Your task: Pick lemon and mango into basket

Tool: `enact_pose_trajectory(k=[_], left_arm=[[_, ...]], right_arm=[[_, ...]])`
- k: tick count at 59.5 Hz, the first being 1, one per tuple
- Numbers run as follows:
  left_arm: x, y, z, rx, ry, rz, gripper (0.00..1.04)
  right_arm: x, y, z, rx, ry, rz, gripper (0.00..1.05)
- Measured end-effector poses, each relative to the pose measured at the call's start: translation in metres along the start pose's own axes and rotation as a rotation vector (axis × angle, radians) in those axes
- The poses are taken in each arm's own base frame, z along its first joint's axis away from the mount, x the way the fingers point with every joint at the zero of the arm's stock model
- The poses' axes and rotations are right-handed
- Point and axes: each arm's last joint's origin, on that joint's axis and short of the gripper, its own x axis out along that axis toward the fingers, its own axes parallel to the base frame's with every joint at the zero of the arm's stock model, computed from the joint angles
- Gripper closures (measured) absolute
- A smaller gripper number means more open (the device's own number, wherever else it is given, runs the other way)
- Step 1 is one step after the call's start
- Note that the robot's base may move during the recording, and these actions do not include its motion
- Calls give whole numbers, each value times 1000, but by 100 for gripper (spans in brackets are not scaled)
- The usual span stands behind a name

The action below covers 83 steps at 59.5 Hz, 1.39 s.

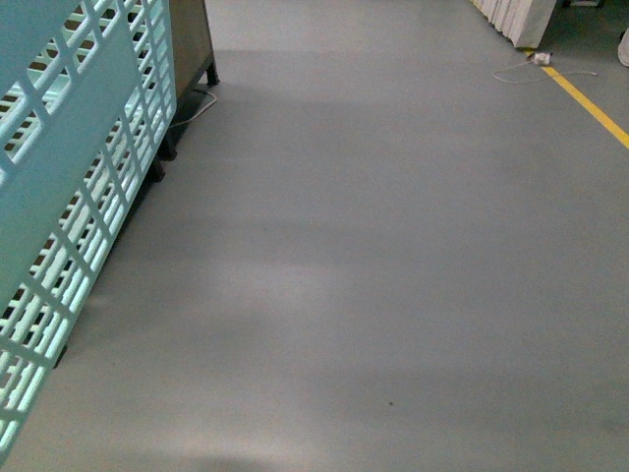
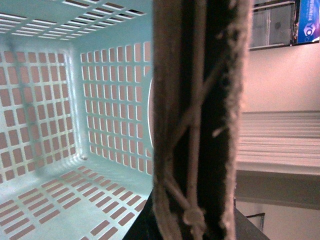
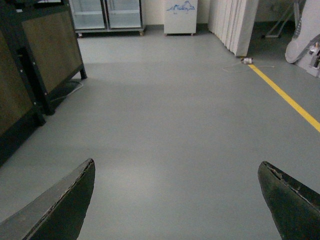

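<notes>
Basket [image 1: 59, 177] fills left edge; right jaws gape above grey floor [image 1: 393, 295].

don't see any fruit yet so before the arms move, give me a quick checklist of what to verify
1. Lemon in sight: not ok, none of the three views shows it.
2. Mango in sight: not ok, also absent.
3. Basket located: ok, at the left edge of the front view.
4. Basket inside free: ok for the part the left wrist view shows; no fruit there.
5. Right tool open: ok, fingers wide apart, only floor between them.
6. Left tool state: cannot tell; a brown and black bar close to the camera blocks that view.
</notes>
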Motion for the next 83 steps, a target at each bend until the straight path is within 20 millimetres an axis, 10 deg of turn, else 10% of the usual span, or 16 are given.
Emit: enact_pose_trajectory(k=[83], left_arm=[[0,0,0,0,0,0,100]], right_arm=[[0,0,0,-1,0,0,9]])
